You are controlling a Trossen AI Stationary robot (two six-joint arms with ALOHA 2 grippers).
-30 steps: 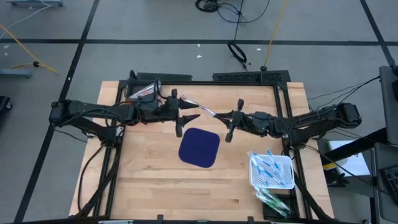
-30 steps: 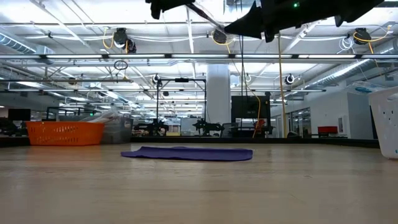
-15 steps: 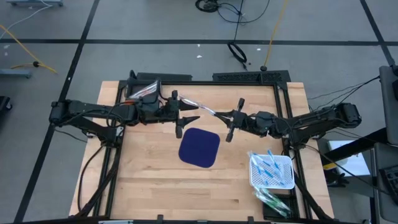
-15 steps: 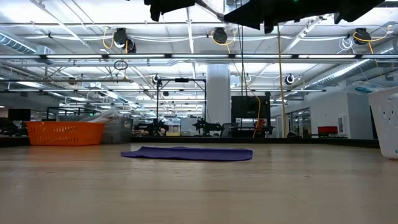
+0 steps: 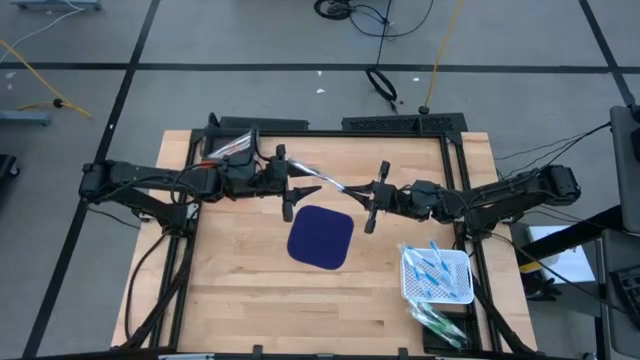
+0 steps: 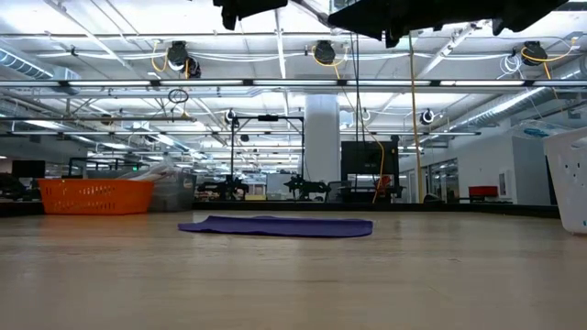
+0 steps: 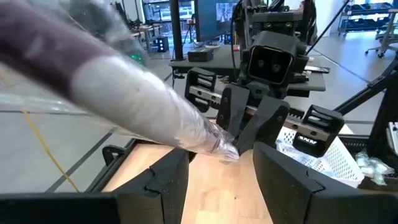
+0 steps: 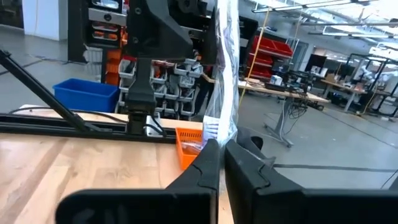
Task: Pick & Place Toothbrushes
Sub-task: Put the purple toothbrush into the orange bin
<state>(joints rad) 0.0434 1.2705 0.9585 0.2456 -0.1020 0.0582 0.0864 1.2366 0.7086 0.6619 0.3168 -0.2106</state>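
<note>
A toothbrush in a clear wrapper [image 5: 322, 176] hangs high above the table between my two arms. My right gripper [image 5: 366, 194] is shut on its near end. My left gripper [image 5: 298, 190] is open, and in the left wrist view [image 7: 221, 180] the wrapped toothbrush [image 7: 137, 106] runs past above its spread fingers. Several blue toothbrushes [image 5: 432, 265] lie in a white basket [image 5: 462, 290] near the table's right edge. Green ones in plastic [image 5: 437, 322] lie by the near right corner. My right gripper pinches the wrapper's end [image 8: 219, 129] between its two fingers, coming level from the table's right. The toothbrush is lifted clear and runs from the fingers toward the left arm. Whether my left gripper touches the wrapper, I cannot tell.
A dark blue rounded-square mat [image 5: 320, 237] lies flat on the wood below both grippers, also seen in the low view [image 6: 275, 225]. A clear bag [image 5: 230, 145] sits at the far left corner. A black frame [image 5: 300, 128] borders the table.
My right gripper has risen a little, still shut on the wrapped toothbrush, which stays stretched between the arms.
</note>
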